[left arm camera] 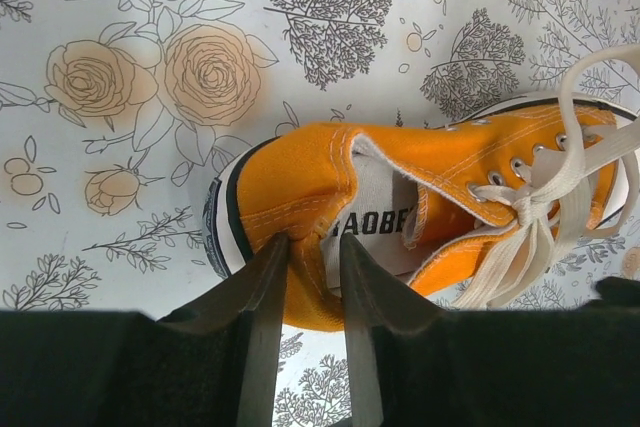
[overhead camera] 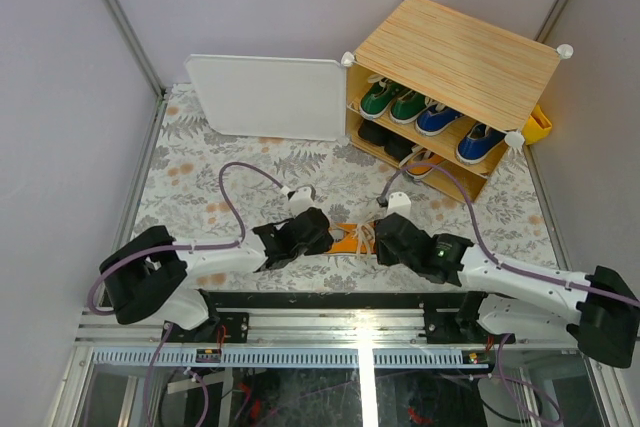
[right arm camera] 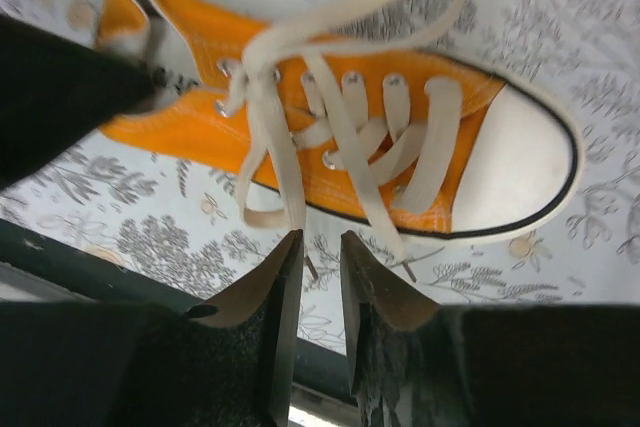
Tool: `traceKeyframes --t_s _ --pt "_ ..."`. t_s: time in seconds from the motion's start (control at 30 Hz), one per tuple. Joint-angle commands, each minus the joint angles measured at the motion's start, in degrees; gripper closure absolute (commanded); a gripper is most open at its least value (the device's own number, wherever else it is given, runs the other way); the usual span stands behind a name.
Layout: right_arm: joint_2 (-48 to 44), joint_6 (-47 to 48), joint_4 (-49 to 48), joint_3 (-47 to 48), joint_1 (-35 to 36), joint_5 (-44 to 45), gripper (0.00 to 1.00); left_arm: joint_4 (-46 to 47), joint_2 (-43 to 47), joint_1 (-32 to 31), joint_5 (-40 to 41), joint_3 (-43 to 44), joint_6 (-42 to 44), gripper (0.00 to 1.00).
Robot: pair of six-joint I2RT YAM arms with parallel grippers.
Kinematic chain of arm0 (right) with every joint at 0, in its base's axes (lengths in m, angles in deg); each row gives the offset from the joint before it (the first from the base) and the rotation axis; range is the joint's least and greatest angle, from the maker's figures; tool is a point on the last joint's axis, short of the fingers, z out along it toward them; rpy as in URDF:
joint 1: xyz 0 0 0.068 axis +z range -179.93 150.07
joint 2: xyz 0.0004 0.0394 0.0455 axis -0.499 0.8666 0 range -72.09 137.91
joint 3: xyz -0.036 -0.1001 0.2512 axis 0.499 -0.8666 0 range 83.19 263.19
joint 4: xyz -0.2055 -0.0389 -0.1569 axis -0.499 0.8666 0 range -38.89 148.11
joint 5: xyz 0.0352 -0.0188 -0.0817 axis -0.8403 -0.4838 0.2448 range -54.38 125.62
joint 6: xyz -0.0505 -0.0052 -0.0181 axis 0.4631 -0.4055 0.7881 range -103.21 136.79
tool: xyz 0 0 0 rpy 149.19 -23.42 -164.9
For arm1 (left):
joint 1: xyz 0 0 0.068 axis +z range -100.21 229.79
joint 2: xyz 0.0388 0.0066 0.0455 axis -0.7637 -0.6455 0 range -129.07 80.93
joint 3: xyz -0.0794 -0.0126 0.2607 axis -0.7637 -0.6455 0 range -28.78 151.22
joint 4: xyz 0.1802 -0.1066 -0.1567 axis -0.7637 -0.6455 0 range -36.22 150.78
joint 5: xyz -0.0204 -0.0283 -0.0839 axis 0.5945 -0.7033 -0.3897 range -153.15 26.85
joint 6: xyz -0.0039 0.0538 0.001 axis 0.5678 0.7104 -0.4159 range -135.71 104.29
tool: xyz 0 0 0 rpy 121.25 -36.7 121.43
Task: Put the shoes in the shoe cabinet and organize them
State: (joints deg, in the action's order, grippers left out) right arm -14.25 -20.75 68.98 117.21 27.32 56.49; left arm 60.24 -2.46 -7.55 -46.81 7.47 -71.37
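One orange shoe (overhead camera: pixel 350 239) sits upright on the floral cloth between my two grippers. My left gripper (overhead camera: pixel 318 232) is at its heel. In the left wrist view the jaws (left arm camera: pixel 312 247) stand a little apart, one finger inside the orange shoe (left arm camera: pixel 300 177) and one outside, straddling the heel wall. My right gripper (right arm camera: pixel 320 242) hovers by the sole edge of the orange shoe (right arm camera: pixel 470 87), narrowly open and empty, with a loose lace (right arm camera: pixel 270 147) just past its tips. The shoe cabinet (overhead camera: pixel 455 52) stands at the back right and holds green shoes (overhead camera: pixel 392 100), blue shoes (overhead camera: pixel 440 119) and black shoes (overhead camera: pixel 385 139).
The cabinet's white door (overhead camera: pixel 270 97) is swung open to the left. Another light-toed shoe (overhead camera: pixel 428 165) sits at the cabinet's bottom front. A yellow object (overhead camera: pixel 538 125) pokes out behind the cabinet's right side. The table's near edge and black rail (overhead camera: pixel 340 297) run just in front of both grippers.
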Motion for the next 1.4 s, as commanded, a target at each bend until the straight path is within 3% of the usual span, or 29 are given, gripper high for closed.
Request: traceKeyframes --t_s 0.0,0.2,0.5,0.67,1.0,1.13,1.23,1.37 --pt "3.6 -7.2 1.9 -2.1 1.4 -2.3 0.72 6.1 -4.9 -2.9 -12.1 0.5 -4.5 0.76" --pt "4.8 -13.1 2.2 -4.2 1.4 2.9 0.72 4.9 -3.4 -3.5 -12.1 0.8 -3.6 0.76" --pt "13.9 -13.7 2.9 -0.7 -1.3 20.2 0.7 8.2 -3.9 -7.2 -16.4 1.9 -3.3 0.76" --pt "16.0 -6.5 -6.3 -1.1 -9.2 19.6 0.7 6.1 -2.0 -8.6 -16.3 2.4 -2.1 0.73" --pt "9.6 0.2 -3.6 2.6 -11.6 15.1 0.65 -11.6 12.3 -8.5 -5.9 6.6 3.3 0.31" --pt "4.6 1.7 0.0 3.4 -11.6 9.9 0.56 -17.1 11.6 -8.3 -0.5 7.5 4.6 0.27" --pt "1.1 2.6 3.7 4.2 -11.6 7.8 0.45 -15.5 9.6 -7.9 -0.3 7.4 7.1 0.28" --pt "-3.3 2.8 8.7 5.8 -11.6 7.1 0.39 -12.9 6.8 -7.9 3.9 7.5 10.3 0.32"
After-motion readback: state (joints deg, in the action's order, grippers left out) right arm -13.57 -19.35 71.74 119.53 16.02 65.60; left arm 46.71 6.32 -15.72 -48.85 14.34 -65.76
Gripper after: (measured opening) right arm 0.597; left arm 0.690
